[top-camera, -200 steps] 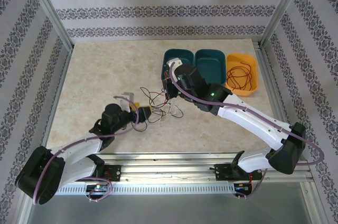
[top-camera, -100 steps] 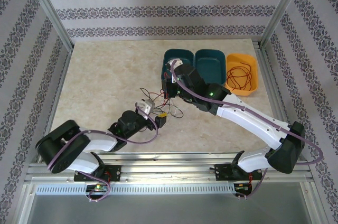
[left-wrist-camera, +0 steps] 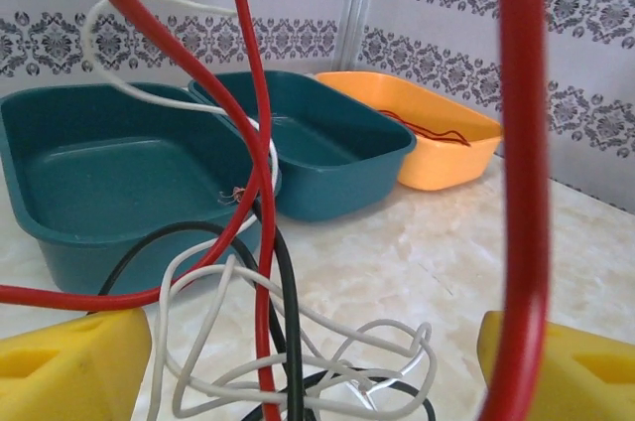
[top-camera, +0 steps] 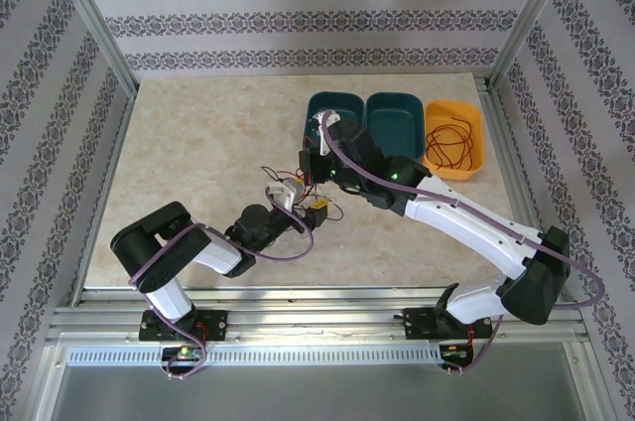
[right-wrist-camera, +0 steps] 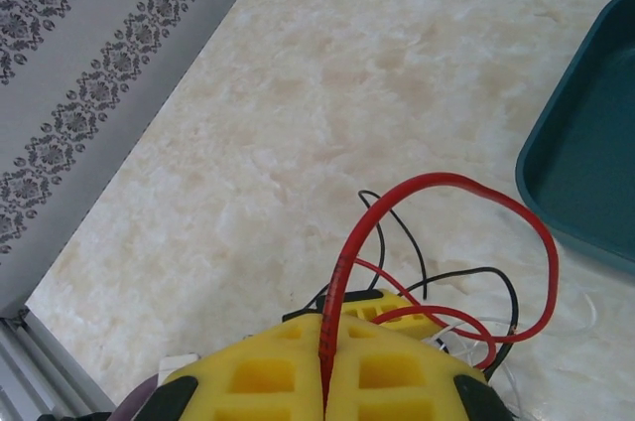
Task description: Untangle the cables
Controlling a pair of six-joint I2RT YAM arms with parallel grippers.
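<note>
From above, the cables (top-camera: 310, 195) lay as a small red, black and white tangle on the bench (top-camera: 198, 143), just in front of the nearest of two teal bins (top-camera: 335, 115), with both arms meeting over it. The left tool (top-camera: 303, 205) sat low at the tangle's near side and the right tool (top-camera: 312, 165) at its far side, but their jaws were too small there to read. The left wrist view settled the first: its yellow pads (left-wrist-camera: 69, 366) stood wide apart at the lower corners, with white and black loops on the bench between them and red strands rising close to the lens. The right wrist view settled the second: its pads (right-wrist-camera: 260, 373) were pressed together on a red cable (right-wrist-camera: 451, 188), which arched up from the pinch and curved back down toward the tangle, black strands beneath it. An orange bin (top-camera: 466, 168) beside the teal ones held one loose red strand (top-camera: 446, 148), well apart from the tangle.
</note>
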